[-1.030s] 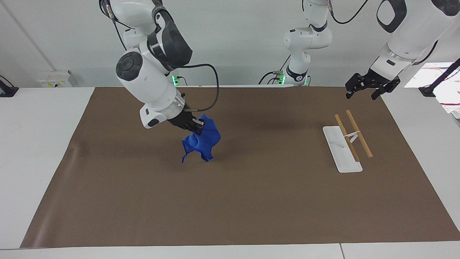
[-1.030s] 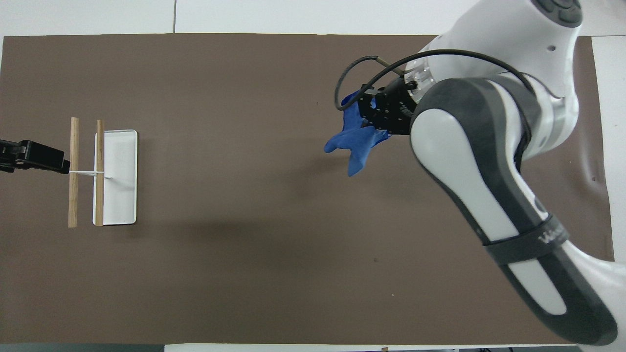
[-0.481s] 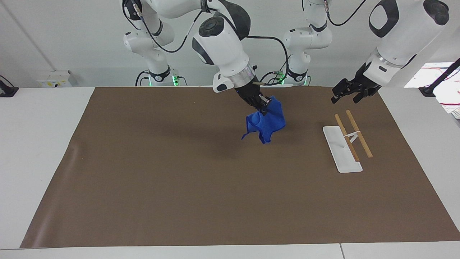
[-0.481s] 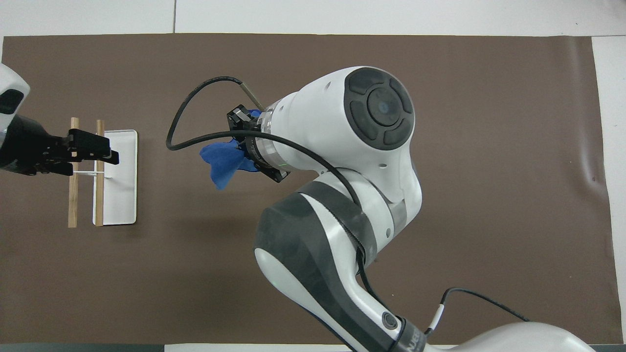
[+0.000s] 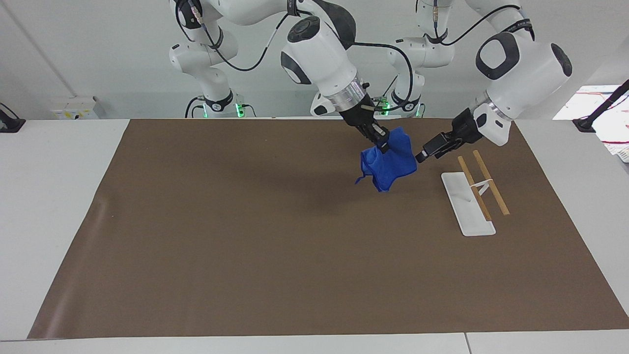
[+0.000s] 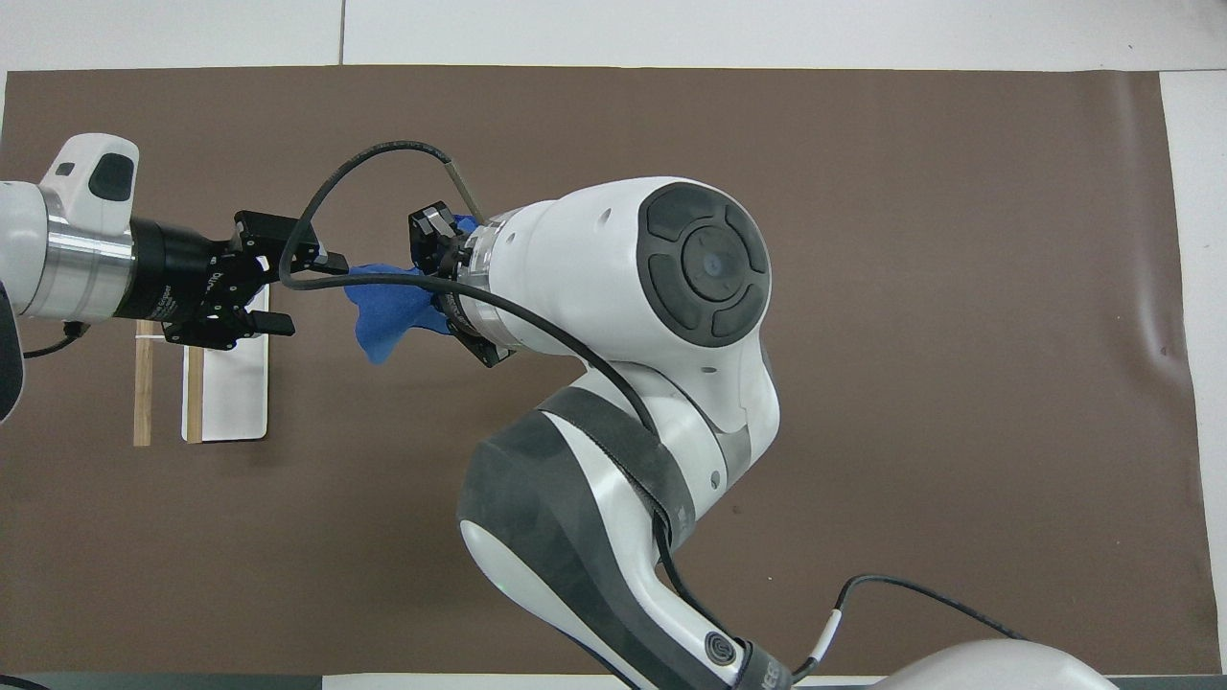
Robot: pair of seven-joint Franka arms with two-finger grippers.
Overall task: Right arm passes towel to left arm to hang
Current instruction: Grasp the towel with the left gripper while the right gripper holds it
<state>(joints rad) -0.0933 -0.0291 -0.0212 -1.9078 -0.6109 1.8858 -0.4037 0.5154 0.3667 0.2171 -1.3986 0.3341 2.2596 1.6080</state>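
The small bright blue cloth towel (image 5: 388,160) (image 6: 388,309) hangs in the air, bunched & wrinkled, gathered at its top into a pinch, w/ the rest drooping in soft folds to a ragged lower edge; a thin corner or cord tail sticks out at its lower edge toward the right arm's end, too small to tell which. It's over the brown mat (image 5: 275,246) (image 6: 959,287) covering the grey-white worktop (image 5: 59,206), clear of the surface, w/ a soft shadow on the mat beneath it. The right arm's black claw (image 5: 379,138) (image 6: 433,251), on the big white arm w/ black casing & looping black cable, is closed on the towel's top fold, fingers pinching the cloth, pointing down & toward the left arm's end. The left arm's black claw (image 5: 423,156) (image 6: 288,292), on the big white arm w/ the black ring-outlined joint cover, sits just beside the towel's edge at approx the same height, fingers spread apart & holding nothing; whether a fingertip touches the cloth can't be told. Under & beside the left claw, toward the left arm's end, lies a flat white rectangular base (image 5: 467,204) (image 6: 230,383) on the mat, w/ two slim wooden rods (image 5: 484,184) (image 6: 144,393) side by side, parallel, joined by a thin white crosspiece, well apart from the towel.
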